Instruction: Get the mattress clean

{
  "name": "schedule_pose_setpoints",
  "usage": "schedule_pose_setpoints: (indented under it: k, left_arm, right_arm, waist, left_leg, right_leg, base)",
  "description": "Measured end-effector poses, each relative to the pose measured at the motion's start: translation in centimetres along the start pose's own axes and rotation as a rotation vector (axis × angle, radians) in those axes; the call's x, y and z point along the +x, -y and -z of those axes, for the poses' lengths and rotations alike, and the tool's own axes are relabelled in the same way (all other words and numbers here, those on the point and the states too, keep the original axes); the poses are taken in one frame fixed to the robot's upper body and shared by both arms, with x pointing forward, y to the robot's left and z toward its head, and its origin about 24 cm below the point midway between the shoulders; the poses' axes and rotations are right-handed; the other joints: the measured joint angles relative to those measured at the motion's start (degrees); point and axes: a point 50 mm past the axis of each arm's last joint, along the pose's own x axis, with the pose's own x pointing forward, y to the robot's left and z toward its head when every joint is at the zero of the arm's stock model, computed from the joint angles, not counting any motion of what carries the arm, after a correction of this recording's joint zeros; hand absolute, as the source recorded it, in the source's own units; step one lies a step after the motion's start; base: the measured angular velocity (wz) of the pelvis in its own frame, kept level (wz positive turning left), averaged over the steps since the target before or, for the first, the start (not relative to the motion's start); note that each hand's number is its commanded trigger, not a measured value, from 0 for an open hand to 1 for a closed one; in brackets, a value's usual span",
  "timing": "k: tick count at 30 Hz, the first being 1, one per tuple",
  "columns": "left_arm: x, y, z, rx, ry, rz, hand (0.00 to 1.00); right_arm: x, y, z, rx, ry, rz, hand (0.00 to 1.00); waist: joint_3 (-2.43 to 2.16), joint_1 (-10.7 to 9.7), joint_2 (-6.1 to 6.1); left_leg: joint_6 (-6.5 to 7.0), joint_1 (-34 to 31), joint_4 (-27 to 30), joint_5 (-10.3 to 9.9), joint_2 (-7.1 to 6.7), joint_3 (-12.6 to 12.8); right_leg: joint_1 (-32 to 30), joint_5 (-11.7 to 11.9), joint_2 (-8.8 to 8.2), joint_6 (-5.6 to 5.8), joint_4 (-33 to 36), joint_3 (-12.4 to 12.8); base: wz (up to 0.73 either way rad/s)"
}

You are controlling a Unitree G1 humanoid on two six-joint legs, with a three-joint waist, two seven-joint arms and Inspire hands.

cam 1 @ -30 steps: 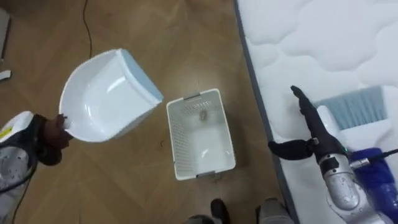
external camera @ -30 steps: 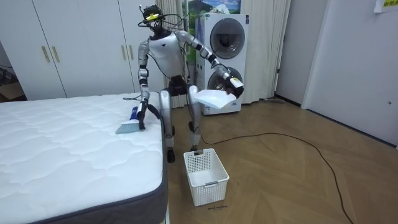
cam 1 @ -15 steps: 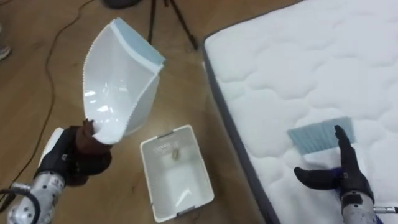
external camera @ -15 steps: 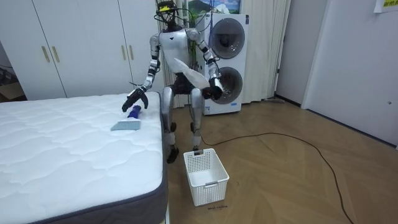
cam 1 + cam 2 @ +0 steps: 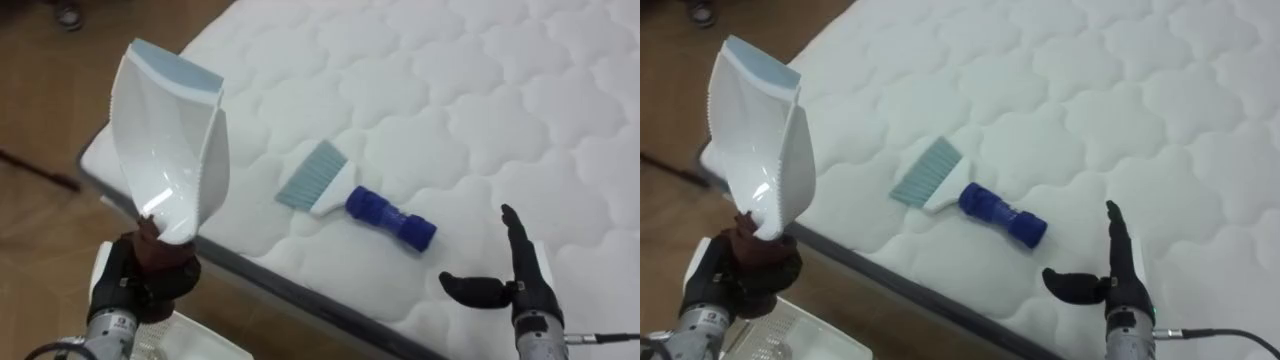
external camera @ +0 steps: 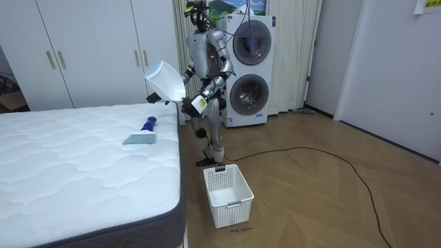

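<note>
Left hand (image 5: 140,290): curled tight round the stub handle of the white dustpan (image 5: 165,150), pan held upright with its blue lip on top, sitting left of the brush and out past the mattress edge. The white basket (image 5: 190,345) is on the floor, left of the brush and closer to me, just under that hand. The hand brush (image 5: 355,195) lies flat on the white mattress (image 5: 480,90), near its edge, and nothing is touching it. Its long axis runs diagonally: pale blue bristles (image 5: 310,175) at the far-left end, blue grip (image 5: 392,218) at the near-right end. So the grip end points toward my right hand (image 5: 510,285), which sits right of the brush and nearer to me, close but apart from it. That hand is empty, fingers (image 5: 512,228) straight and pointing away from me, thumb splayed toward the brush. My read: the right hand is the one to pick it up, since it is nearer the grip and the left is busy. It needs to go forward and left, then wrap across the grip, not along it.
</note>
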Motion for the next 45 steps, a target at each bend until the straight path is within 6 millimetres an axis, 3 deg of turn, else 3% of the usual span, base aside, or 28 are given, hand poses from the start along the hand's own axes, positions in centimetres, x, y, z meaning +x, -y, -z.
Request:
schedule_pose_setpoints:
  k: [2,5,6,7,9,10,11,12,14,18,22,23,26,29,33,39,41,45]
  left_arm:
    - [0.0,0.2,0.0,-0.007,-0.001,0.005,1.00]
    - [-0.1,1.0,0.2,-0.014,-0.006,0.029,1.00]
    - [-0.1,1.1,0.2,-0.014,-0.007,0.035,1.00]
    - [-0.2,1.3,0.4,-0.012,-0.013,0.044,1.00]
    - [-0.7,1.4,1.0,-0.021,-0.034,0.047,1.00]
    - [-1.1,1.4,1.5,-0.033,-0.052,0.040,0.88]
    - [-1.6,1.2,2.1,-0.042,-0.072,0.036,0.58]
    - [-1.8,1.1,2.4,-0.042,-0.082,0.035,0.00]
    - [-2.4,1.0,3.1,-0.043,-0.105,0.041,0.00]
    - [-2.5,1.1,2.9,-0.048,-0.083,0.061,0.00]
    - [-2.8,1.3,3.8,-0.041,-0.118,0.084,0.00]
    - [-2.9,1.6,4.2,-0.035,-0.135,0.094,0.00]
    - [-3.3,2.1,5.3,-0.020,-0.185,0.117,0.00]
    - [-3.6,1.8,6.3,-0.003,-0.227,0.103,0.00]
    - [-3.9,1.5,7.3,0.038,-0.270,0.099,0.00]
    - [-5.2,0.3,10.7,0.056,-0.429,0.026,0.00]
    - [-6.1,-0.1,12.0,0.069,-0.501,0.006,0.00]
    - [-6.8,-0.3,13.0,0.078,-0.551,-0.007,0.00]
  right_arm:
    - [-0.1,-0.1,0.1,0.005,-0.005,-0.010,0.00]
    - [0.0,-0.1,-0.5,0.013,0.021,-0.024,0.00]
    - [0.1,-0.1,-0.7,0.015,0.028,-0.030,0.00]
    - [0.2,-0.2,-1.0,0.018,0.045,-0.045,0.00]
    - [0.2,-0.4,-1.4,0.009,0.073,-0.068,0.00]
    - [0.2,-0.6,-1.7,-0.006,0.090,-0.092,0.00]
    - [0.1,-0.7,-1.8,-0.019,0.101,-0.111,0.00]
    - [0.1,-0.7,-1.8,-0.025,0.102,-0.115,0.00]
    - [-0.1,-0.6,-1.3,-0.034,0.084,-0.134,0.00]
    - [-0.3,-0.7,-1.0,-0.035,0.067,-0.161,0.00]
    - [-0.6,-0.8,-0.6,-0.047,0.054,-0.178,0.00]
    - [-0.7,-0.9,-0.4,-0.048,0.045,-0.180,0.00]
    - [-1.1,-1.2,0.9,-0.054,-0.013,-0.177,0.00]
    - [-1.5,-1.5,1.9,-0.054,-0.058,-0.186,0.00]
    - [-1.9,-1.7,3.4,-0.063,-0.124,-0.197,0.00]
    - [-3.7,-1.3,7.4,-0.114,-0.318,-0.227,0.00]
    - [-4.6,-1.1,8.8,-0.133,-0.391,-0.241,0.00]
    - [-5.3,-1.4,9.7,-0.137,-0.450,-0.252,0.00]
  waist:
    - [-0.12,-0.6,-0.69]
    - [-0.13,-1.2,-0.63]
    - [-0.13,-1.2,-0.60]
    - [-0.11,-0.5,-0.49]
    - [-0.37,2.0,0.09]
    - [-0.38,3.4,0.55]
    - [-0.62,3.7,1.14]
    - [-0.54,3.6,1.41]
    - [-0.63,3.0,1.49]
    - [-0.90,2.7,2.01]
    - [-0.54,1.6,1.01]
    - [-0.24,1.5,1.13]
    - [0.11,1.1,1.48]
    - [0.23,0.5,1.72]
    - [0.07,0.3,1.49]
    - [-0.73,0.3,1.00]
    - [-0.71,0.3,0.88]
    - [-0.37,0.3,0.60]
  left_leg:
    - [-0.06,0.7,0.6,0.0,0.86,1.5]
    - [-0.28,1.0,1.3,-0.1,1.76,2.1]
    - [-0.39,1.2,1.4,-0.1,1.90,1.8]
    - [-0.92,1.8,1.4,-0.2,1.97,0.1]
    - [-1.57,2.4,1.3,-0.4,0.98,-10.0]
    - [-1.56,2.9,1.6,-0.4,-0.30,-19.2]
    - [-1.56,3.1,2.2,-0.4,-1.01,-25.4]
    - [-1.53,3.3,2.6,-0.4,-1.48,-27.8]
    - [-1.81,4.9,1.4,-0.3,-2.76,-32.9]
    - [-2.17,8.1,-3.4,0.0,-2.44,-32.7]
    - [-2.41,9.1,-4.6,0.1,-2.42,-32.5]
    - [-2.41,9.8,-5.2,0.1,-2.41,-32.2]
    - [-2.41,10.6,-5.9,0.1,-2.40,-32.1]
    - [-2.41,10.8,-6.5,0.1,-2.52,-32.0]
    - [-2.41,10.8,-7.2,0.1,-2.55,-32.0]
    - [-2.41,12.2,-7.4,0.1,-2.48,-32.1]
    - [-2.41,13.0,-7.5,0.1,-2.51,-32.1]
    - [-2.41,12.8,-7.5,0.1,-2.49,-32.1]
  right_leg:
    - [-0.6,0.4,0.70,-0.58,-0.6,1.2]
    - [-0.7,0.7,1.89,-1.17,-1.6,2.7]
    - [-0.8,0.8,2.18,-1.39,-1.7,3.3]
    - [-0.9,1.0,3.07,-1.75,-1.8,5.4]
    - [-1.4,1.4,4.94,-2.40,-1.8,10.1]
    - [-1.4,1.9,6.19,-2.76,-1.9,13.7]
    - [-0.9,2.5,7.06,-3.00,-2.0,16.1]
    - [-0.5,2.6,7.35,-3.10,-2.1,17.1]
    - [-0.3,2.6,8.30,-3.08,-1.6,20.9]
    - [-0.9,2.9,9.74,-3.14,-1.6,23.0]
    - [0.0,3.1,9.87,-2.83,-2.1,22.2]
    - [0.6,3.2,9.81,-2.73,-2.4,22.0]
    - [2.0,3.4,9.68,-2.34,-3.9,21.5]
    - [2.0,3.6,9.60,-2.04,-4.0,21.5]
    - [1.6,3.6,9.60,-1.95,-4.0,21.4]
    - [3.8,3.6,9.64,-1.81,-4.9,21.3]
    - [4.5,3.5,9.64,-1.67,-5.1,21.4]
    - [4.9,3.6,9.65,-1.61,-6.0,21.2]
  base:
    - [-0.29]
    - [-0.26]
    - [-0.58]
    - [-0.98]
    - [-1.33]
    - [-1.44]
    - [-1.34]
    - [-0.98]
    - [-0.75]
    - [-0.47]
    - [0.08]
    - [0.12]
    - [0.10]
    - [0.04]
    - [0.00]
    - [0.02]
    - [0.00]
    - [0.04]
